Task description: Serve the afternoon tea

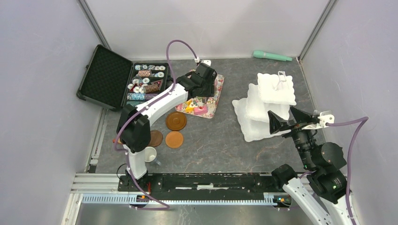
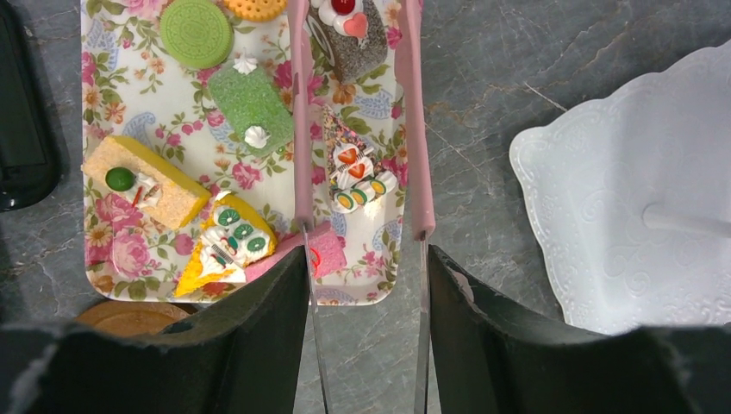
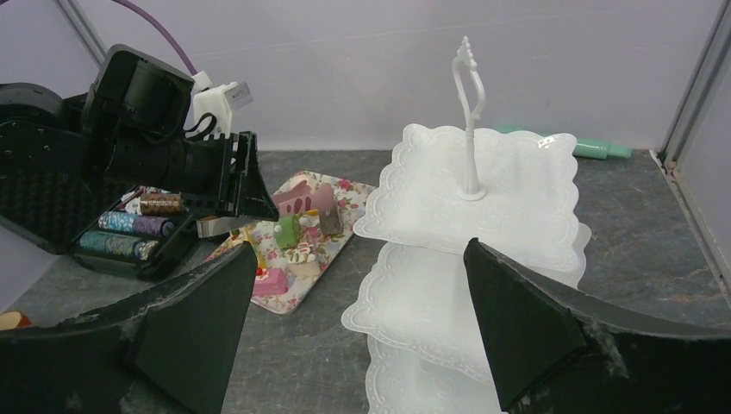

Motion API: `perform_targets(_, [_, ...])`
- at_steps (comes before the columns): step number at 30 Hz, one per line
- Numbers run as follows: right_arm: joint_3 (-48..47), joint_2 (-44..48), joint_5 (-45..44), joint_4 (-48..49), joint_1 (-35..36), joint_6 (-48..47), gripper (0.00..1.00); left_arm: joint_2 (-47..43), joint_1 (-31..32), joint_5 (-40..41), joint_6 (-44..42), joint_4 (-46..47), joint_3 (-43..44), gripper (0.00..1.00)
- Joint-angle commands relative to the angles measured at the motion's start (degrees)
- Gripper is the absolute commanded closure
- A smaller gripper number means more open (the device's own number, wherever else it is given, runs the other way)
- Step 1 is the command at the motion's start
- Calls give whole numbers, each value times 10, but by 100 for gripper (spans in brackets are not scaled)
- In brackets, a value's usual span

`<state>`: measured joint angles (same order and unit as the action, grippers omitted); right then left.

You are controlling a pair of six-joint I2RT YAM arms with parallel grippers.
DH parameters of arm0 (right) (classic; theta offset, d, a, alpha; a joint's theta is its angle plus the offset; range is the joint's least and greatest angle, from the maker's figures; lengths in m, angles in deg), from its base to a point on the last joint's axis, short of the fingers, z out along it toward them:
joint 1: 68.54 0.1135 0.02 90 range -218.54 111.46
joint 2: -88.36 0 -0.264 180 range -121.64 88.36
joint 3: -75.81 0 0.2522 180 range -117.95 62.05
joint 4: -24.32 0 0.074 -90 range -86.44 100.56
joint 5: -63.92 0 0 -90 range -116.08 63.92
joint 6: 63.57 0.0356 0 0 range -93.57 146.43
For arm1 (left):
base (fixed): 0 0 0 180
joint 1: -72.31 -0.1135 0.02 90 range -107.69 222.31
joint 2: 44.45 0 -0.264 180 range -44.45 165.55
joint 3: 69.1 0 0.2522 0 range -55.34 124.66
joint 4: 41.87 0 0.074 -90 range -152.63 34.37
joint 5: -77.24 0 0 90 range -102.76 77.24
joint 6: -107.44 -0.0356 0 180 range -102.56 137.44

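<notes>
Several toy pastries lie on the floral tray [image 2: 105,60], among them a green slab [image 2: 252,103], a yellow wedge [image 2: 226,246] and a sprinkled piece with hearts [image 2: 355,172]. My left gripper [image 2: 369,259] is half open around pink-tipped metal tongs [image 2: 303,155], whose open arms straddle the sprinkled piece. It hovers over the tray [image 1: 213,105]. The white three-tier stand [image 1: 263,108] is empty. My right gripper [image 3: 358,244] is open and empty beside the stand [image 3: 483,181]. Three brown saucers [image 1: 176,121] and one mug [image 1: 150,153] sit near the left arm's base. Other mugs are hidden.
An open black case of patterned rolls [image 1: 141,79] lies at the back left. A teal handle-shaped object [image 1: 272,56] rests by the back wall. Pale lavender walls close in on the left, right and back.
</notes>
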<state>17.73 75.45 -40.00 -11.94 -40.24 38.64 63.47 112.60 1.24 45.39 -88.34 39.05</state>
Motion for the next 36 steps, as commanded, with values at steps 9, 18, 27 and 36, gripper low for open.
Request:
perform_targets(9, [9,16,-26,16,2,11,2,41,6,36,55,42,41,42])
perform_targets(18, [8,18,-30,11,2,16,2,75,8,27,63,47,56,41])
perform_targets(27, [4,25,-36,4,2,17,2,81,16,51,36,44,55,54])
perform_targets(36, [-7,26,-43,-4,2,13,2,37,17,46,-5,39,36,69])
